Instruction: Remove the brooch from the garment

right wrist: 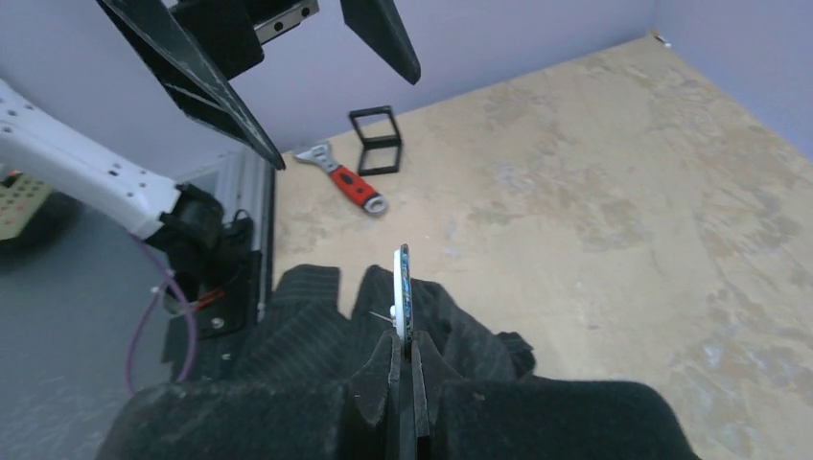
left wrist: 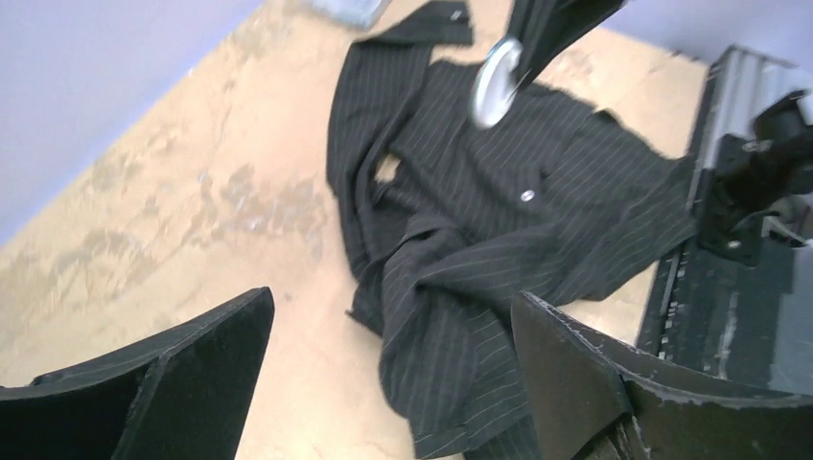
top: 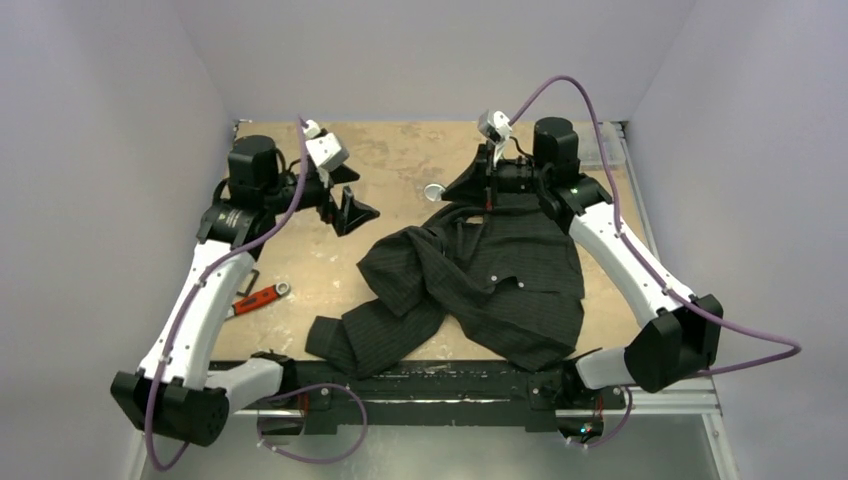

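The garment (top: 485,280), a black pinstriped shirt, lies crumpled on the table's middle and right; it also shows in the left wrist view (left wrist: 499,220) and under my right fingers (right wrist: 307,326). My right gripper (top: 450,190) is shut on the brooch (top: 435,192), a round silver disc, held above the table beside the collar. The brooch looks clear of the cloth in the left wrist view (left wrist: 497,81). In the right wrist view it is edge-on (right wrist: 403,287) in the shut right gripper (right wrist: 403,347), its pin bare. My left gripper (top: 350,205) is open and empty, left of the shirt (left wrist: 393,374).
A red-handled wrench (top: 258,298) lies on the table's left, also in the right wrist view (right wrist: 350,182) beside a small black open frame (right wrist: 377,141). A black rail (top: 440,378) runs along the near edge. Walls close in on three sides.
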You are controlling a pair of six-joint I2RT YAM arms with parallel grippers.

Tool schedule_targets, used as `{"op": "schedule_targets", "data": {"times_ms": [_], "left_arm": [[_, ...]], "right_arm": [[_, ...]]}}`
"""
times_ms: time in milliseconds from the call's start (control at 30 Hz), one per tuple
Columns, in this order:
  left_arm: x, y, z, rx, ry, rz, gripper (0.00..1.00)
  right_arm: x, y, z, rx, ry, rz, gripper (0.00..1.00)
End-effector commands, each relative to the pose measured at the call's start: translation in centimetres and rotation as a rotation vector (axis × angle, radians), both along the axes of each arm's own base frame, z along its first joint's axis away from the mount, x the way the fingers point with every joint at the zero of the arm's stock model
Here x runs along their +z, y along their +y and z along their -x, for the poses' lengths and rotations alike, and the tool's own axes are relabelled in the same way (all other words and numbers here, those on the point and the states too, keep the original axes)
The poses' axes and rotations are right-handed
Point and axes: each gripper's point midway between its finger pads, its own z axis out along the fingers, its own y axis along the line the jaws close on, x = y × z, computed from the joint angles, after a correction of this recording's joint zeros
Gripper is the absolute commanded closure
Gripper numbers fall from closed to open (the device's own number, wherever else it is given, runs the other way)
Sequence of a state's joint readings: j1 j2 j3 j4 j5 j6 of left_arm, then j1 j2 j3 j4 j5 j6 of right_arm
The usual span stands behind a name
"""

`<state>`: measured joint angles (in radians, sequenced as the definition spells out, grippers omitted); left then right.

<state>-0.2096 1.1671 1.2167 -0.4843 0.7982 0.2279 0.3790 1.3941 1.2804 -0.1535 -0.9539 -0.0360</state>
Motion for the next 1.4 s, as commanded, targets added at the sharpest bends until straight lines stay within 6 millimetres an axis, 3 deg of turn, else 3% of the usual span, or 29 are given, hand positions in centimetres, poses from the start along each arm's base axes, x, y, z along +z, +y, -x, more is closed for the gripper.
{"op": "schedule_targets", "data": {"times_ms": [0,167,300,500,667,767,1033,1167,1367], "left_arm": [[4.2,-1.3,4.1,-0.143,-0.054,0.104,0.03],[6.3,-2.5,6.8,-0.229,-0.018,0.171,0.0],[8.0,-4.0,8.7,-0.267,-0.107,0.193,0.0],[9.8,-6.3,8.0,-0.219,-0.058,0.329,0.0],[10.4,-8.4,8.9,-0.268,-0.058,0.352,0.07],[10.6,-9.1,9.5,-0.295,-0.058,0.357,0.24],[11.3,-10.3,9.3,-0.266,-0.073,0.35,0.34],[11.0,-10.7,9.0,-0.239,-0.05,0.35,0.46],[11.8,-11.1,9.7,-0.279,-0.025,0.388,0.51]], "right_arm": [[3.2,-0.1,4.8,0.17,0.061,-0.047,1.0],[5.9,-0.4,7.1,0.233,0.071,-0.09,1.0],[7.8,-0.2,8.5,0.256,0.077,-0.13,1.0],[8.8,0.3,9.7,0.26,0.111,-0.158,1.0],[9.4,0.4,10.4,0.253,0.12,-0.172,1.0],[9.6,0.4,10.7,0.247,0.111,-0.177,1.0],[9.6,0.6,10.6,0.236,0.109,-0.181,1.0],[9.4,0.6,10.5,0.231,0.114,-0.182,1.0],[9.0,0.6,10.3,0.213,0.115,-0.177,1.0]]}}
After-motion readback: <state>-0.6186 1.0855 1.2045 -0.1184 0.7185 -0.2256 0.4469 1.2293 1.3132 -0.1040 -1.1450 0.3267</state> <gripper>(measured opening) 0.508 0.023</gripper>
